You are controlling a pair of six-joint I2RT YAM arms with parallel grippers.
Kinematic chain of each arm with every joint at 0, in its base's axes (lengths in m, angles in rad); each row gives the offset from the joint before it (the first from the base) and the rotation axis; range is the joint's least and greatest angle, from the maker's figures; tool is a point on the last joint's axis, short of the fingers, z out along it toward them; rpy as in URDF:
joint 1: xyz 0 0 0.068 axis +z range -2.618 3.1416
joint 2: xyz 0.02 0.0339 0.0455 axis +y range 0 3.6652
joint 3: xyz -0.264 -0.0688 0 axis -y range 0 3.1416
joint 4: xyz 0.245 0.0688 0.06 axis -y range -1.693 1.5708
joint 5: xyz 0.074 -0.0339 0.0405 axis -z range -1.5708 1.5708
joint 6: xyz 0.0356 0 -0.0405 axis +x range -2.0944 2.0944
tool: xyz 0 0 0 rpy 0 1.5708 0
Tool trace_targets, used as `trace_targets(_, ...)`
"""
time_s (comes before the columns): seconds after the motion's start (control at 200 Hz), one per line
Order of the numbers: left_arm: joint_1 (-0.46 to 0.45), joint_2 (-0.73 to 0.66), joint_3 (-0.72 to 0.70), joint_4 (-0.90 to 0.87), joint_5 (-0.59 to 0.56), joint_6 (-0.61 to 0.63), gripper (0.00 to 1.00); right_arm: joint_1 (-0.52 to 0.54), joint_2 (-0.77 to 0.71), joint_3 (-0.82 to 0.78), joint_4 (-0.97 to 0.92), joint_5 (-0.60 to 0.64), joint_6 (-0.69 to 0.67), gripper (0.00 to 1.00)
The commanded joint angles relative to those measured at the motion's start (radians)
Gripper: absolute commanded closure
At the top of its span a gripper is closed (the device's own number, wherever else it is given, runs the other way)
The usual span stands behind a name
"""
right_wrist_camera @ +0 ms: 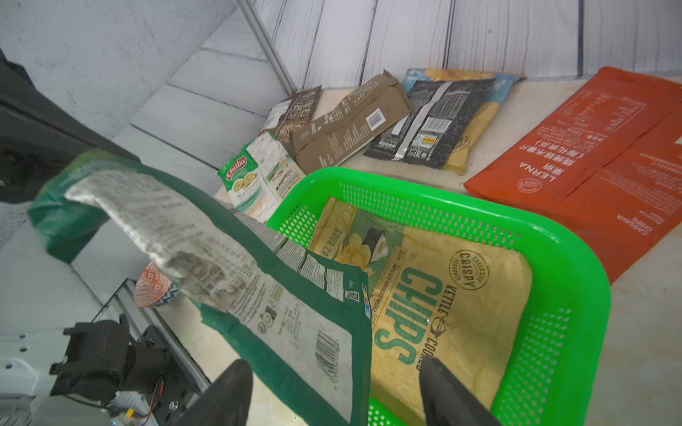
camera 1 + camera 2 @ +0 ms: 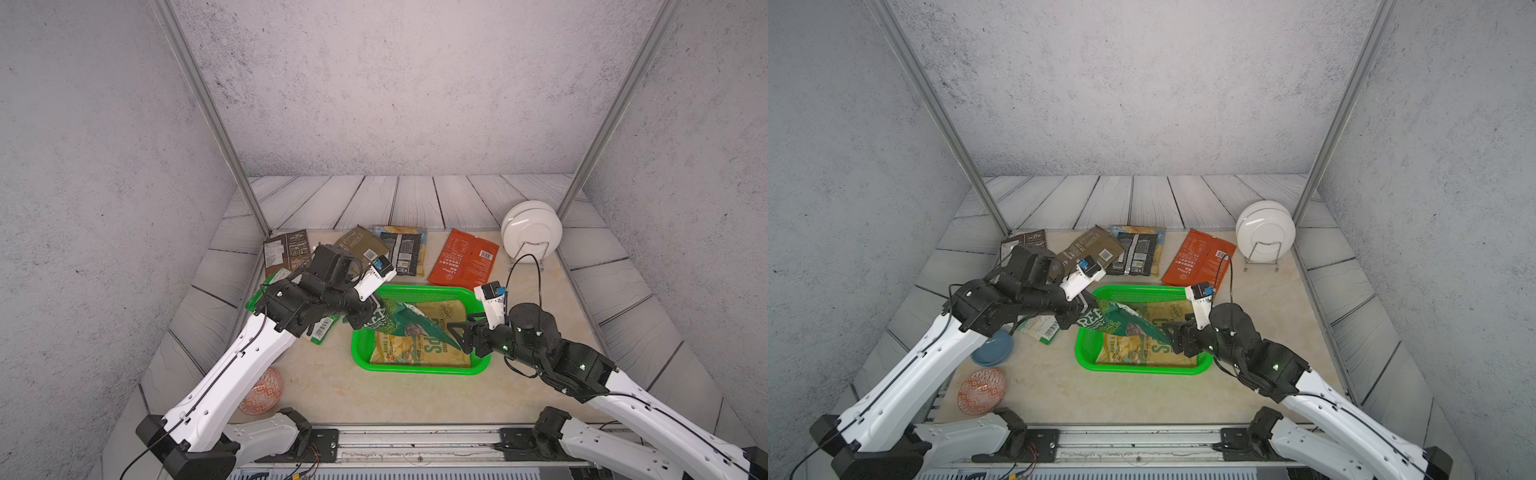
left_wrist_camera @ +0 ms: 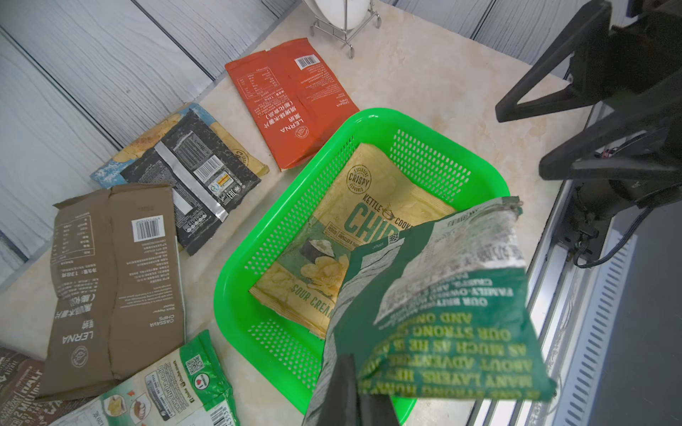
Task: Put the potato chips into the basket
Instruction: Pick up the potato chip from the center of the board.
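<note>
Count: eight bags, one basket (image 2: 415,368). My left hand (image 2: 368,319) pinches the dark green bag (image 2: 409,325) above the basket. My right hand (image 1: 334,363) is wide, straddling its free corner. The cream bag (image 2: 434,353) lies inside. Six sit on the surface (image 2: 332,392): brown (image 2: 286,253), olive (image 2: 357,243), black (image 2: 401,253), yellow-blue (image 2: 409,230), red (image 2: 463,257), light green (image 2: 322,332).

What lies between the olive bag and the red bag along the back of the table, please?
The black bag, lying on the yellow-blue bag, in both top views.

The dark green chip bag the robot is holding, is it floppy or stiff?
Probably floppy: pinched at one end by the left gripper, the dark green bag droops toward the basket. Likely light, since one pinch carries it.
</note>
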Motion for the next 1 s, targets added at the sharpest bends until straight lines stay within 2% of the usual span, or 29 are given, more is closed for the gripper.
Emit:
trace_targets(0.0,0.008,0.001,0.020,0.011,0.033,-0.027,1.00,-0.002,0.006,-0.018,0.030,-0.089,-0.036,0.25)
trace_targets(0.36,0.010,0.008,0.027,0.013,0.047,-0.037,1.00,0.000,0.056,-0.074,0.103,-0.213,-0.028,0.30)
trace_targets(0.505,0.010,0.008,0.027,0.008,0.061,-0.037,1.00,-0.001,0.080,-0.083,0.113,-0.183,-0.029,0.36)
trace_targets(0.636,0.010,0.003,0.029,0.000,0.084,-0.031,1.00,-0.002,0.101,-0.075,0.111,-0.105,-0.046,0.53)
trace_targets(0.716,0.010,-0.002,0.027,-0.006,0.089,-0.023,1.00,-0.001,0.109,-0.059,0.100,-0.075,-0.064,0.72)
trace_targets(0.776,0.010,-0.007,0.025,-0.009,0.086,-0.016,1.00,0.000,0.110,-0.037,0.072,-0.061,-0.084,0.90)
trace_targets(0.831,0.010,-0.010,0.018,-0.011,0.081,-0.008,1.00,-0.001,0.103,-0.008,0.027,-0.039,-0.104,1.00)
trace_targets(0.996,0.012,-0.016,-0.029,0.002,0.032,0.010,1.00,0.000,0.067,0.059,-0.116,-0.018,-0.148,1.00)
